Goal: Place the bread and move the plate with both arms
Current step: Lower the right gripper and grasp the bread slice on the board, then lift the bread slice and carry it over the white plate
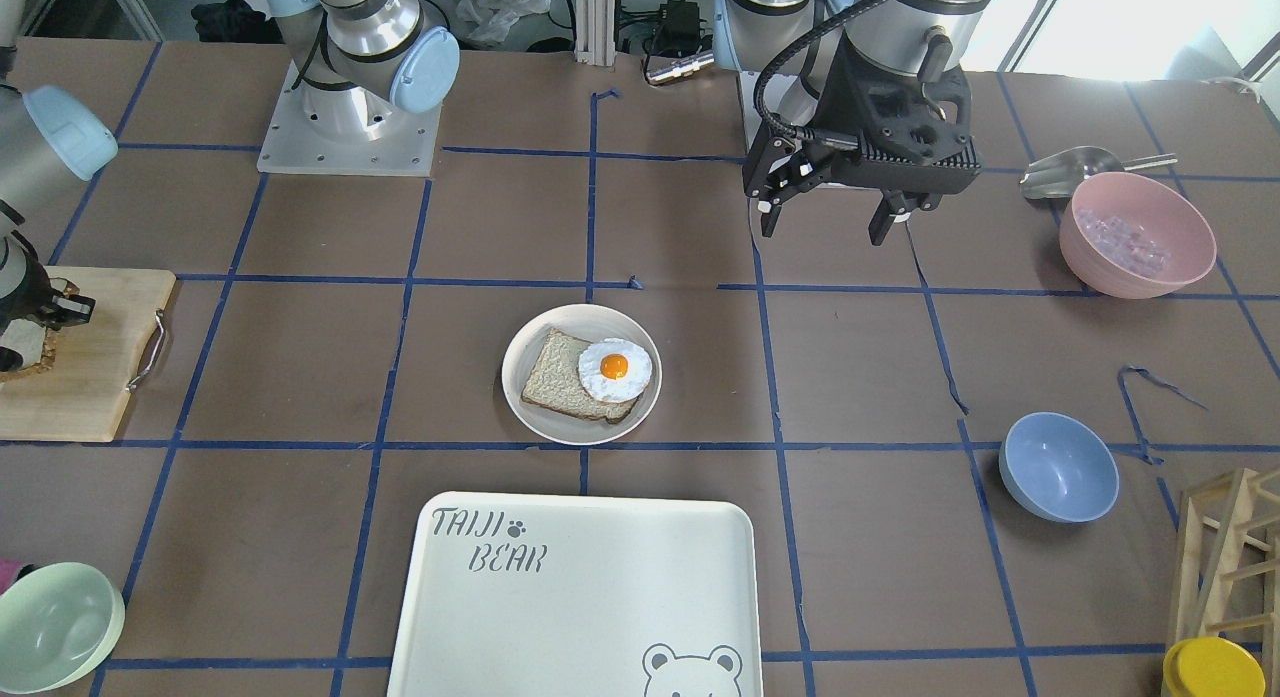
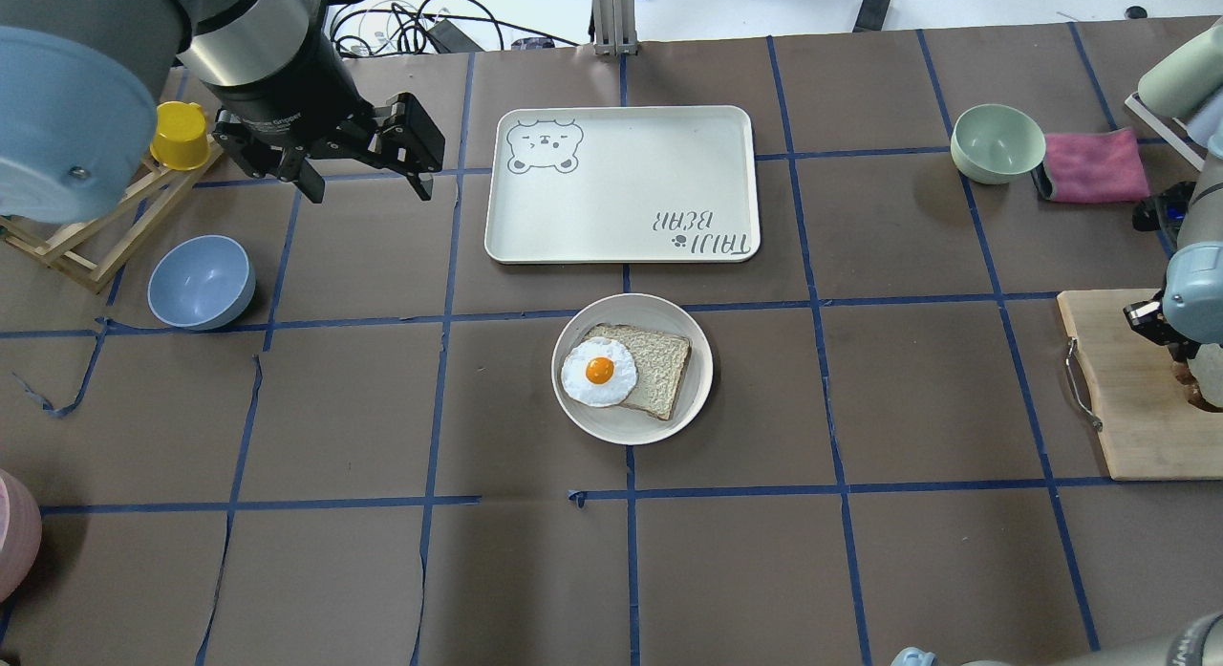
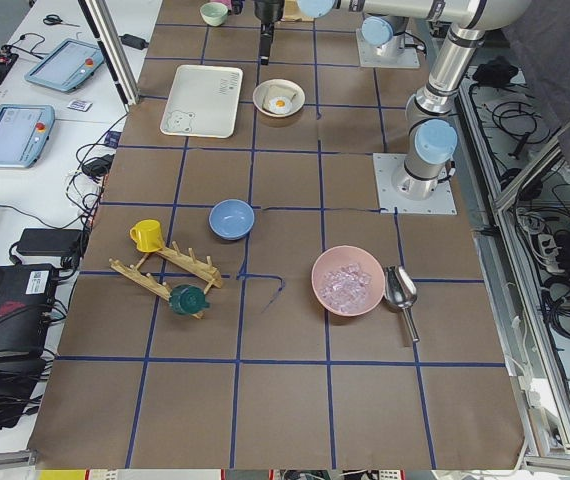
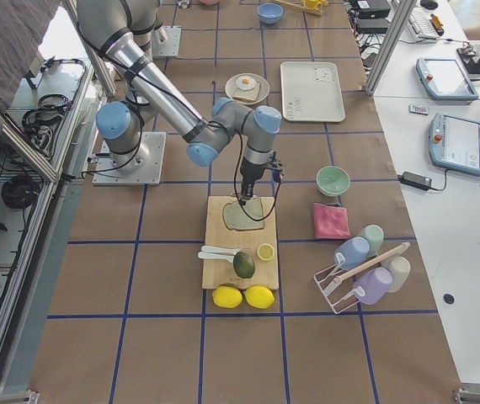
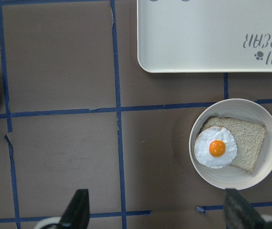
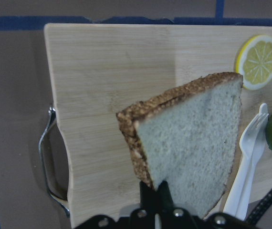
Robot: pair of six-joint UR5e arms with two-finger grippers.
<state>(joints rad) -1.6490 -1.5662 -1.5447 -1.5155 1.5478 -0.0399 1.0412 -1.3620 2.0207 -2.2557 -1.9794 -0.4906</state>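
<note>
rough-crusted bread (image 6: 193, 138), grainy wooden board (image 6: 102, 71), smooth matt plate (image 5: 231, 181)

From here, my silver tubular left arm (image 1: 900, 17) shows big round light-blue joint caps (image 2: 57, 121). Its black two-finger left tool (image 1: 825, 225) has a blocky, ribbed body, with a black corrugated cable (image 1: 765, 82) looping just above it. The dark collar behind that tool bears small white lettering (image 2: 272, 123). My black right tool (image 6: 154, 191) has small silver screws (image 6: 175, 212) just behind its fingers.
</note>
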